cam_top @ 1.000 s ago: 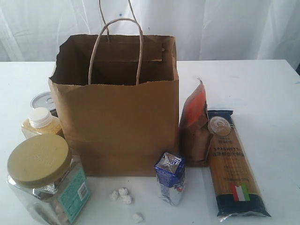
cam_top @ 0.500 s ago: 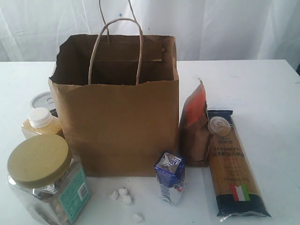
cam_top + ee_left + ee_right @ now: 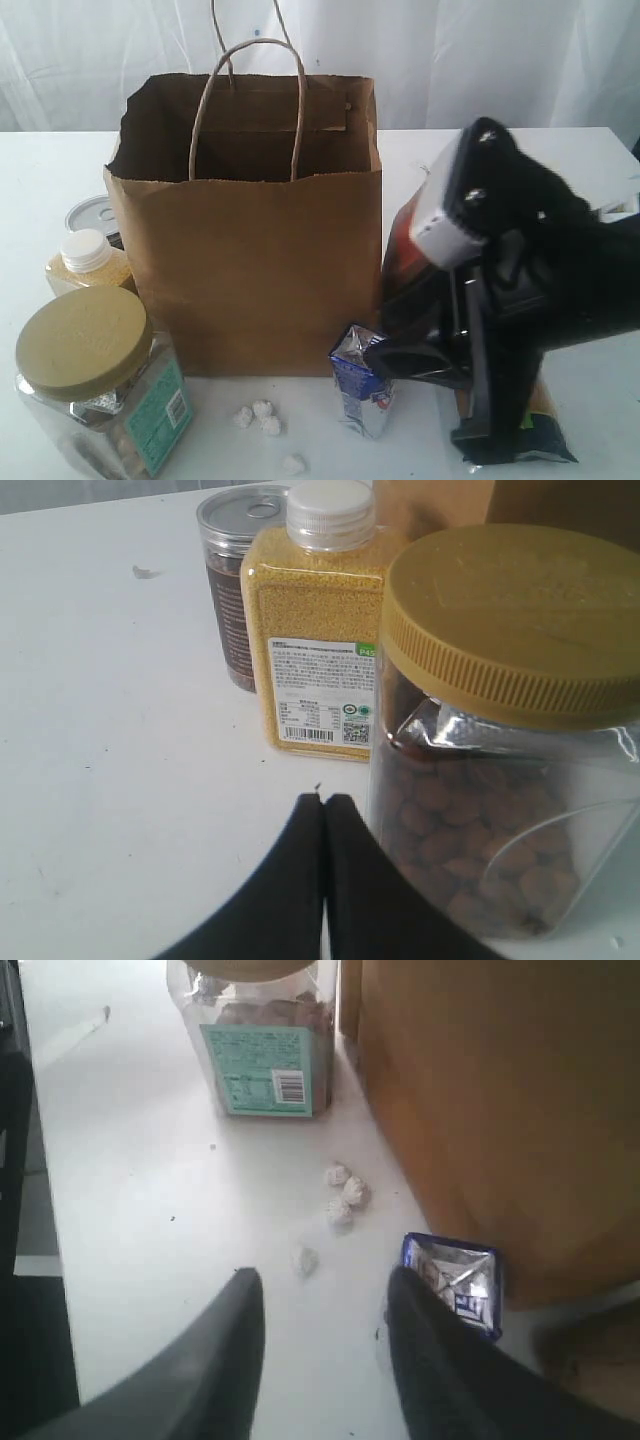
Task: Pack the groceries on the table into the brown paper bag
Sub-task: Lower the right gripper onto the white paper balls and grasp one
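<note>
Just beside right gripper [image 3: 325,1305] stands blue-white carton [image 3: 452,1278].

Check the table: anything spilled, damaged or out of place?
Yes: four small white lumps lie loose on the table in front of the brown paper bag, between the jar and the carton, like spilled scraps. The carton's top looks crumpled.

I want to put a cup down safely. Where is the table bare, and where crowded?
Bare: the table behind the can and bottle, left of the bag; also the far right part behind the right gripper. Crowded: right of the bag, where pouch, carton and gripper sit close; lumps lie between jar and carton.
</note>
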`<state>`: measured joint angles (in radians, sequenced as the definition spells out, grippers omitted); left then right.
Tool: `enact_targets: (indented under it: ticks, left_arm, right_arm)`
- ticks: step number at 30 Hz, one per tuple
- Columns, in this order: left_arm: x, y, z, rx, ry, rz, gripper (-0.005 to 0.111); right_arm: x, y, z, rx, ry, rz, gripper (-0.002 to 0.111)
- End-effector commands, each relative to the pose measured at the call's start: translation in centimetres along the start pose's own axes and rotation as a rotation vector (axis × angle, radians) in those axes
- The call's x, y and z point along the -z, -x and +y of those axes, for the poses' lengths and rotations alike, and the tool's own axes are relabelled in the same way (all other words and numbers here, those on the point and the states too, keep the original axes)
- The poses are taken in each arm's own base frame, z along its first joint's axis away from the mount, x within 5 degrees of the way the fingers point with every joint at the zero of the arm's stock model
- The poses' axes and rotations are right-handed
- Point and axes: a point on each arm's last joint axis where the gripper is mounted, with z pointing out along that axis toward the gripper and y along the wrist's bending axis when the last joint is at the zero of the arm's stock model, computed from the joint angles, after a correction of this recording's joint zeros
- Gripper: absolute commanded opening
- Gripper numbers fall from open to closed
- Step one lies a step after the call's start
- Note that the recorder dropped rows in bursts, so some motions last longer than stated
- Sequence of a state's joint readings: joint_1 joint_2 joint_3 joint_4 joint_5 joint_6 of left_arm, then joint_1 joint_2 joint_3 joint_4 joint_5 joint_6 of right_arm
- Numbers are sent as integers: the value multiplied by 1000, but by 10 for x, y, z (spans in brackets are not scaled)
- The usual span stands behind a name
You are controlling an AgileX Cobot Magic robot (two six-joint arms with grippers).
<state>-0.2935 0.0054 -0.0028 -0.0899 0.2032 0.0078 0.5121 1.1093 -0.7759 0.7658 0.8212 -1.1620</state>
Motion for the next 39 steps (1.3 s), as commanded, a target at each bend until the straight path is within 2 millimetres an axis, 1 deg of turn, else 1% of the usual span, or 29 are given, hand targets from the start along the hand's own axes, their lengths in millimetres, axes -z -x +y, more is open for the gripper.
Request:
enact_targets:
  ticks: [1, 7, 10, 14, 20, 24, 29, 32, 39]
  left_arm:
    - [0, -1, 0, 14, 2, -4, 0]
    - [0, -1, 0, 14, 2, -4, 0]
    - [0, -1, 0, 14, 2, -4, 0]
    - [0, -1, 0, 14, 2, -4, 0]
    - [0, -1, 0, 14, 2, -4, 0]
    - [0, -1, 0, 14, 2, -4, 0]
    - [0, -1, 0, 14, 2, -4, 0]
    - [0, -1, 0, 14, 2, -4, 0]
    - [0, -1, 0, 14, 2, -4, 0]
  right_arm:
    - [-31, 11, -3, 92, 34, 57, 39]
    - [-73, 25, 1, 230, 49, 174, 39]
    - [-89, 29, 3, 299, 35, 246, 39]
    - [-105, 30, 6, 319, 12, 329, 39]
    - [-133, 21, 23, 392, 100, 442, 39]
    - [-150, 11, 28, 381, 135, 502, 39]
    - [-169, 0, 26, 351, 145, 548, 39]
    - [-177, -3, 24, 349, 137, 541, 39]
    - [-183, -3, 22, 352, 115, 515, 39]
